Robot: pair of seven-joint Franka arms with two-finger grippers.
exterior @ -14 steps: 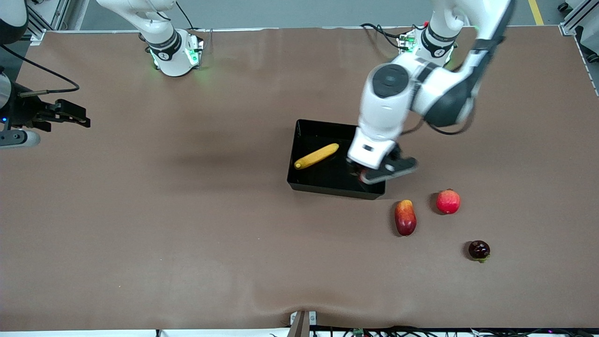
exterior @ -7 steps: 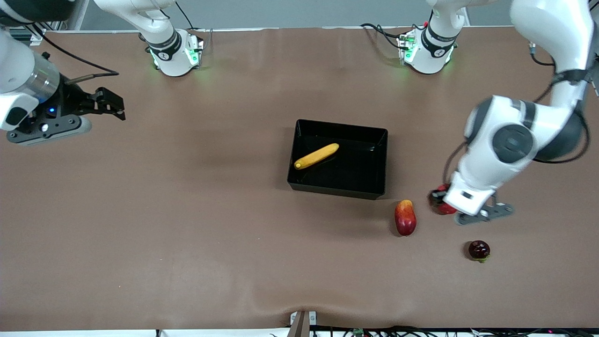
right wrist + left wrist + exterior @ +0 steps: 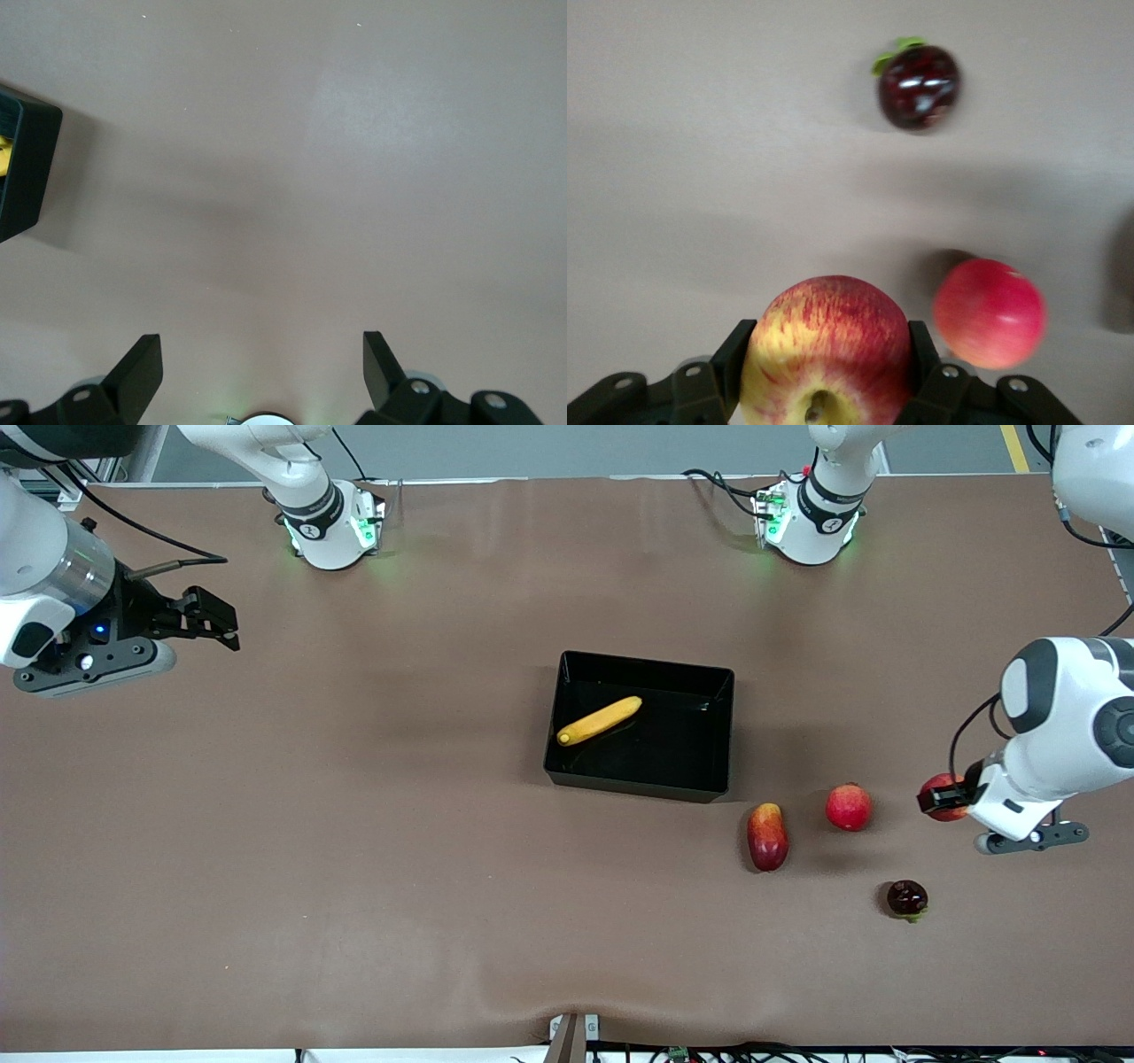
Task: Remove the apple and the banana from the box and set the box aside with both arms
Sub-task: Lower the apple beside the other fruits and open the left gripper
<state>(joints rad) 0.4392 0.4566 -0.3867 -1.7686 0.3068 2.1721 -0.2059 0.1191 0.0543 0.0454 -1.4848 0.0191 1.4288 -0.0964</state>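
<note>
My left gripper (image 3: pixel 937 798) is shut on a round red apple with yellow patches (image 3: pixel 946 790), held over bare table at the left arm's end. In the left wrist view the apple (image 3: pixel 824 354) fills the space between the fingers (image 3: pixel 735 354). The black box (image 3: pixel 567 766) sits mid-table with the yellow banana (image 3: pixel 599 720) lying in it. My right gripper (image 3: pixel 211 616) is open and empty over the right arm's end of the table; its wrist view shows the spread fingers (image 3: pixel 142 367) and a corner of the box (image 3: pixel 22 168).
Three loose fruits lie on the brown table nearer the front camera than the box: a red-yellow oblong fruit (image 3: pixel 767 836), a round red fruit (image 3: pixel 849 807) (image 3: pixel 990 312) and a dark purple fruit (image 3: pixel 907 898) (image 3: pixel 919 75).
My left gripper has swung from over the box's corner toward the left arm's end of the table, passing the round red fruit, with the apple in it. The right gripper shifted slightly, then held.
</note>
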